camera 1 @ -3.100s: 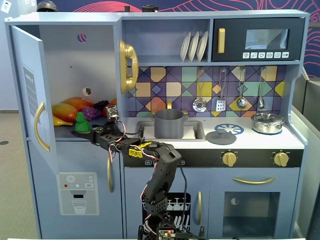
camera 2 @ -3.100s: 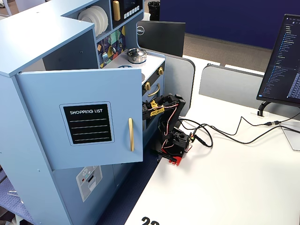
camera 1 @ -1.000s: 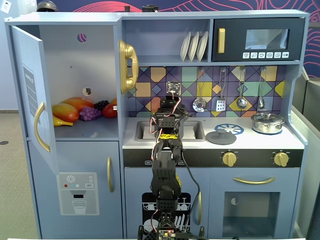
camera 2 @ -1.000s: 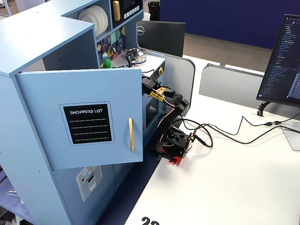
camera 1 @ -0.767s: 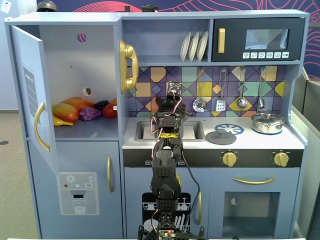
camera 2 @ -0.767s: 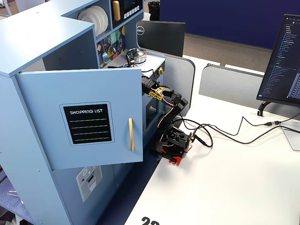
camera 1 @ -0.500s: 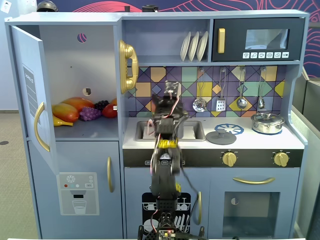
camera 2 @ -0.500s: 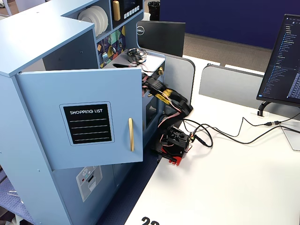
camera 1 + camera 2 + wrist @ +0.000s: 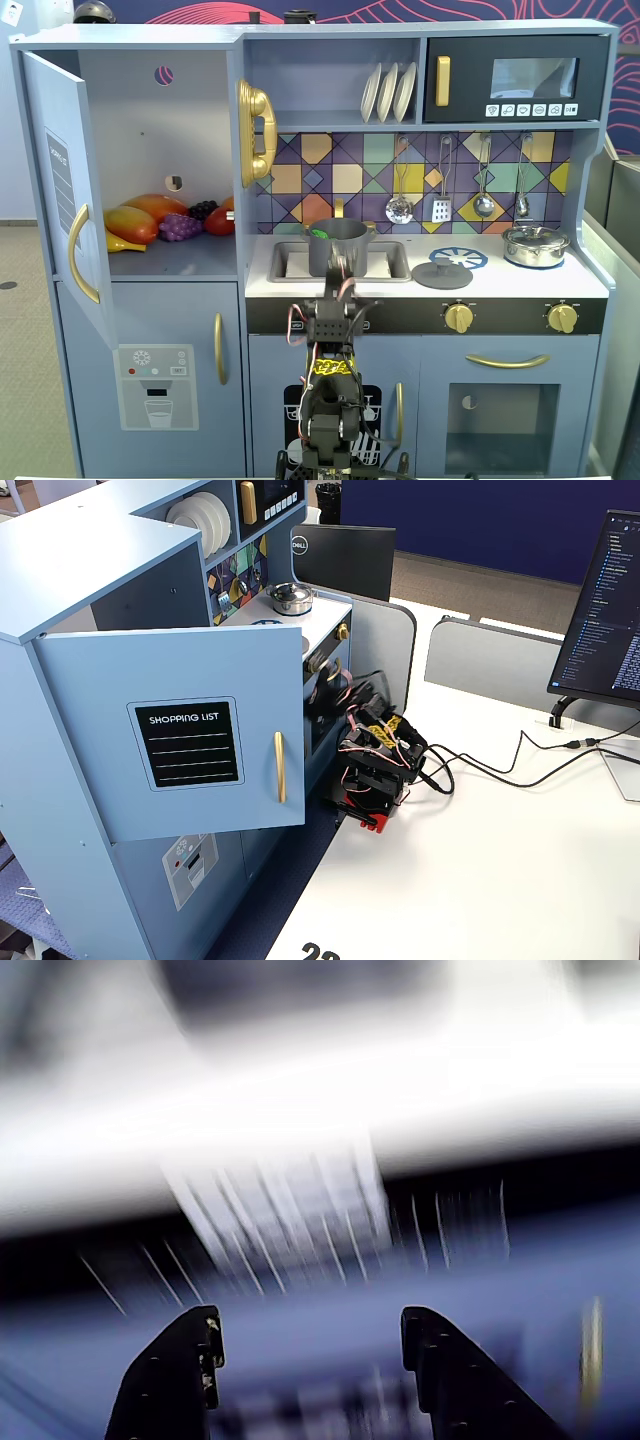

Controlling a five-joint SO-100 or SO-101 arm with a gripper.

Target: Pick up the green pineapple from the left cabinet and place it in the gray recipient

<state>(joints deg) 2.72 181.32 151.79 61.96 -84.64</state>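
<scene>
The left cabinet (image 9: 150,140) stands open, its door (image 9: 62,190) swung out to the left. On its shelf lie orange mangoes (image 9: 135,222) and purple grapes (image 9: 180,227); no green pineapple shows there. The gray recipient (image 9: 337,248) stands in the sink, and a small green bit (image 9: 320,233) shows at its rim. My gripper (image 9: 310,1325) is open and empty in the blurred wrist view, facing the kitchen's front. In a fixed view the gripper (image 9: 338,278) is low in front of the pot, on the folded arm (image 9: 378,755).
A flat gray lid (image 9: 442,274) lies on the counter right of the sink. A shiny silver pot (image 9: 535,245) stands at the right. The open door (image 9: 185,730) hides the cabinet's inside from the side. Cables (image 9: 500,765) and a monitor (image 9: 605,610) are on the white table.
</scene>
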